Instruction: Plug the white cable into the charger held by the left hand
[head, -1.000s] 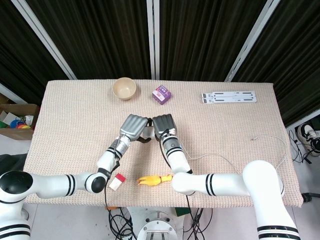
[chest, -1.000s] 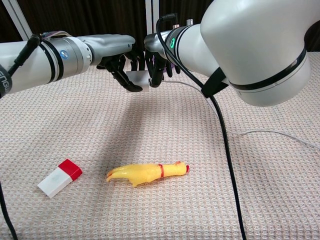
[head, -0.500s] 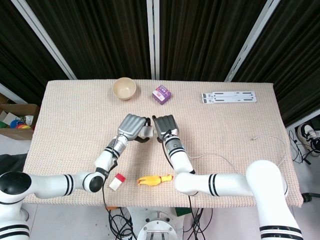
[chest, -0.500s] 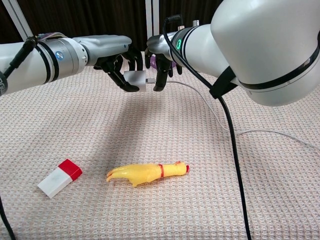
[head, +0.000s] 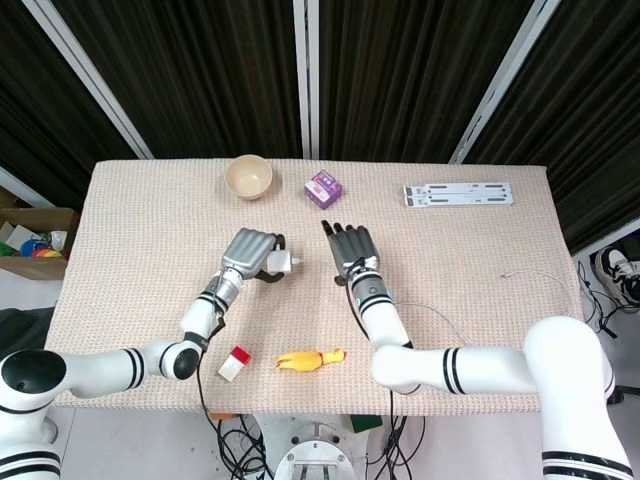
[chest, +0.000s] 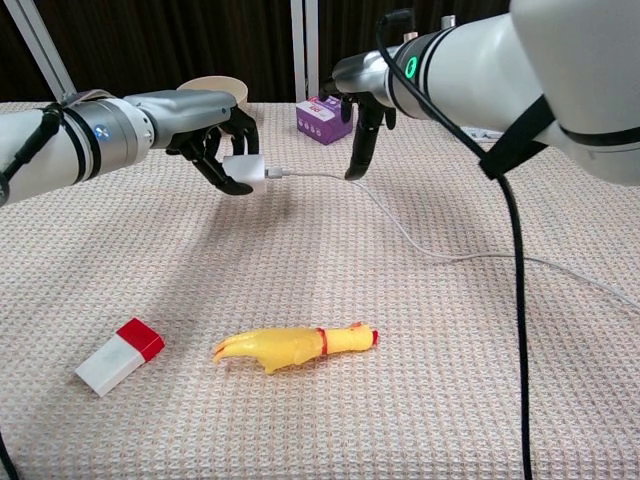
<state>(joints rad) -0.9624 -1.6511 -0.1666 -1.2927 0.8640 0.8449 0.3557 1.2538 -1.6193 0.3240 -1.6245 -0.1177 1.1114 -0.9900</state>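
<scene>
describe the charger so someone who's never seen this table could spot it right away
Start at the beige woven table and find the left hand, raised above the cloth left of centre. The charger is the small white cube gripped in its fingers. Unlike the white block with a red end lying near the front edge, it is held off the table and has the white cable running out of its side.

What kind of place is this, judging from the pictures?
Probably a robot lab or test cell: black curtains behind a cloth-covered table, loose cables under its front edge, and a box of colourful items on the floor.
</scene>
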